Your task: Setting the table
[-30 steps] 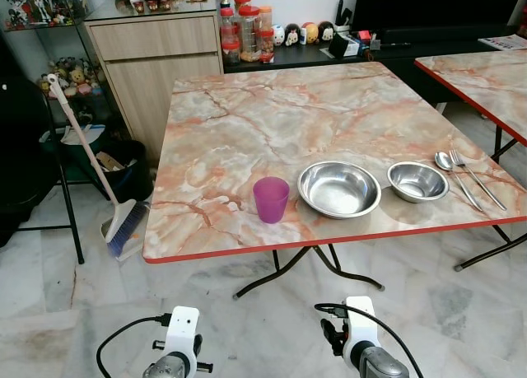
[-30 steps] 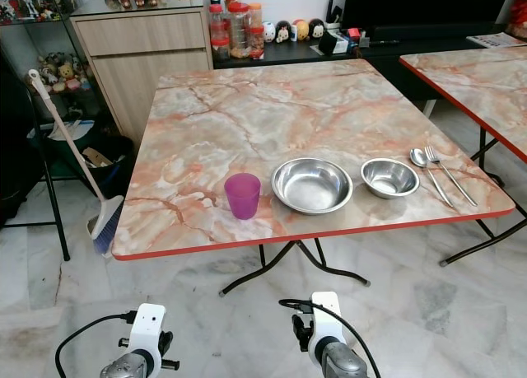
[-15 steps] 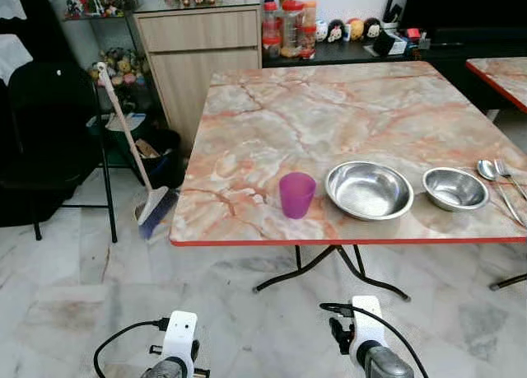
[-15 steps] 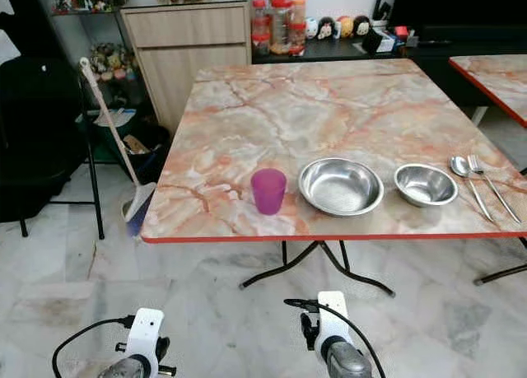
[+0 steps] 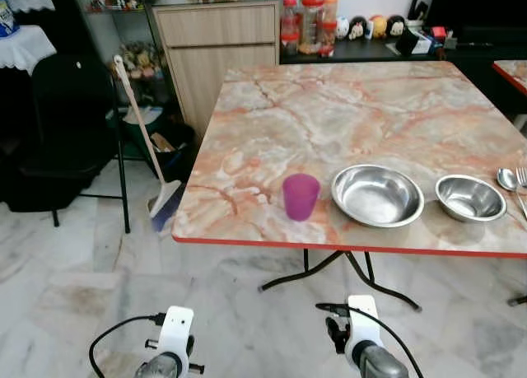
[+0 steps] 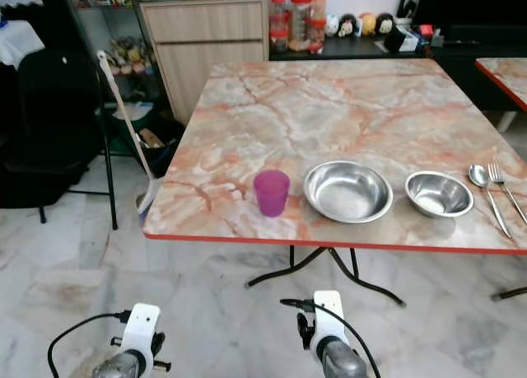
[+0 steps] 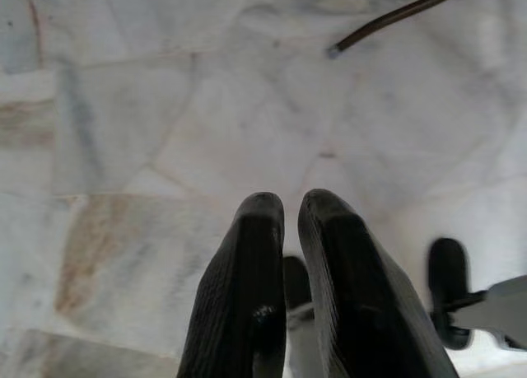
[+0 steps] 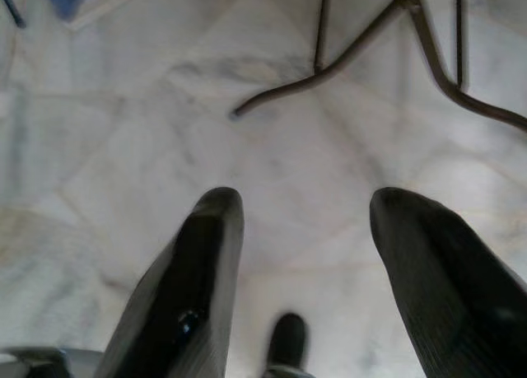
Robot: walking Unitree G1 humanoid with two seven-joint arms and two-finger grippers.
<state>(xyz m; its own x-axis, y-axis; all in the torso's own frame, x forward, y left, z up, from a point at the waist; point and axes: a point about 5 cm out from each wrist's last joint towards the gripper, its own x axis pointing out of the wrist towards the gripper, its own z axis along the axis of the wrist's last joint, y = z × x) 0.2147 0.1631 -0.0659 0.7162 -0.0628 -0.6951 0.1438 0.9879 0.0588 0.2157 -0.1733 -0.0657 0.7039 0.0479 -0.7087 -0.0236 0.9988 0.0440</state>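
On marbled table (image 5: pixel 346 123), translucent purple cup (image 5: pixel 300 196), two round steel bowls (image 5: pixel 377 195), left pincer (image 7: pixel 290 221) closed empty, right pincer (image 8: pixel 305 221) spread empty.

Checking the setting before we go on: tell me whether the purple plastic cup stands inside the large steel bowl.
No, the purple plastic cup stands upright on the marble-patterned table, to the left of the large steel bowl and apart from it.
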